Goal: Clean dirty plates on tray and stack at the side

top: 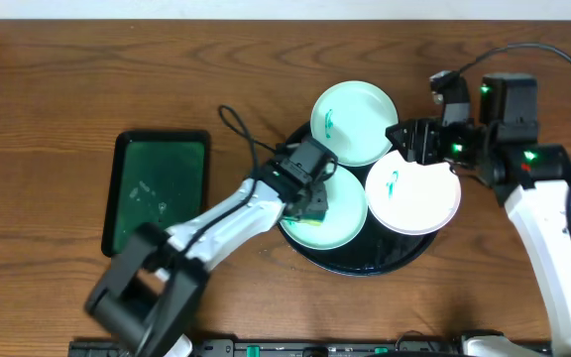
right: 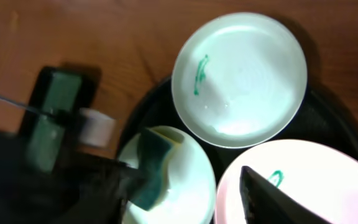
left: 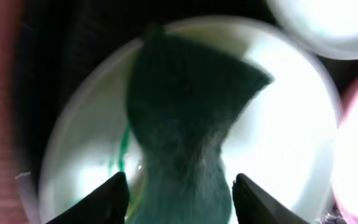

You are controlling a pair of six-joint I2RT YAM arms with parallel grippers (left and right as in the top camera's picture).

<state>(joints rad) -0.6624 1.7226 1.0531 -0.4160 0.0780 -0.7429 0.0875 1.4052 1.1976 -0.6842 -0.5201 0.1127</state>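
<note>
The black tray point(top: 365, 266) holds three plates. A mint plate point(top: 354, 122) with a teal smear lies at the tray's far edge, also in the right wrist view point(right: 241, 78). A white plate point(top: 412, 190) with a smear lies at the right point(right: 303, 180). A second mint plate point(top: 340, 213) lies at the left. My left gripper point(top: 310, 193) is over it, half open around a dark green sponge point(left: 185, 118) that presses on this plate point(left: 291, 137) beside a teal smear point(left: 122, 149). My right gripper point(top: 411, 139) hovers open between the far mint plate and the white plate, holding nothing point(right: 191, 190).
A dark green rectangular tray point(top: 157, 191) lies on the wooden table left of the black tray. The left arm reaches across from the front left. The right arm comes in from the right edge.
</note>
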